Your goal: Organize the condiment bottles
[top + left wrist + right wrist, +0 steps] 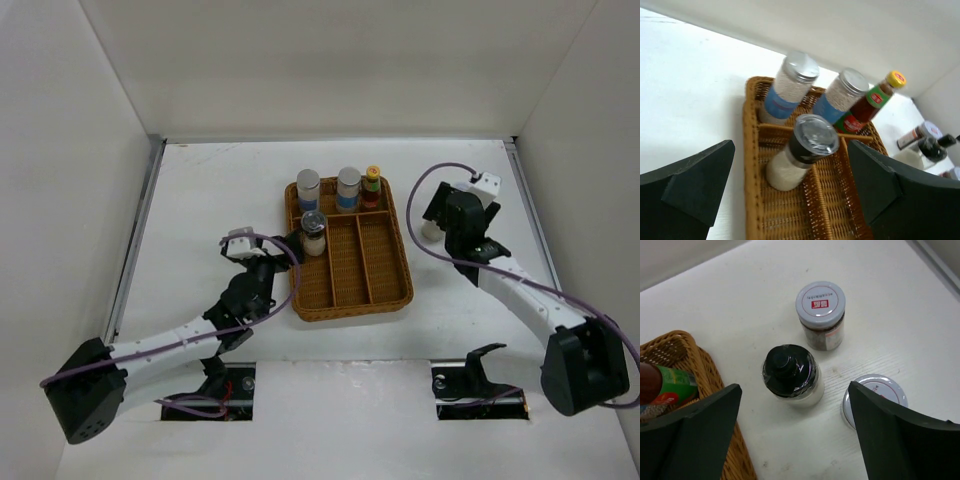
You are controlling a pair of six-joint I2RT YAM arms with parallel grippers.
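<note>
Nearest you, your left gripper (pixel 791 150) stands wide open at the left rim of the wicker tray (pixel 350 300) and holds nothing. In its wrist view the two dark fingers frame one clear-capped jar (pixel 314 232) without touching it. That jar stands upright in the tray's left lane, right against the cross divider.

Your right gripper (pixel 795 386) is out to the right of the tray, jaws also spread and empty, hanging over three jars on the table (pixel 200 200). Its wrist view shows:
- one black-lidded jar (pixel 790 372) of pale contents, between the fingers but clear of both;
- one white-lidded jar (pixel 821 315) with dark contents, beyond it;
- one second white-lidded jar (pixel 875 392) beside the right finger, partly hidden by it.

All three stand apart from each other and outside the tray.

Farther on, behind the divider at the tray's far end, you have three bottles in a row. They are the left silver-lidded jar (pixel 308 189) and the middle silver-lidded jar (pixel 348 187), both blue-labelled, and one red sauce bottle (pixel 372 186) with a yellow cap on the right. You count four bottles in the tray and three on the table, seven in all.
</note>
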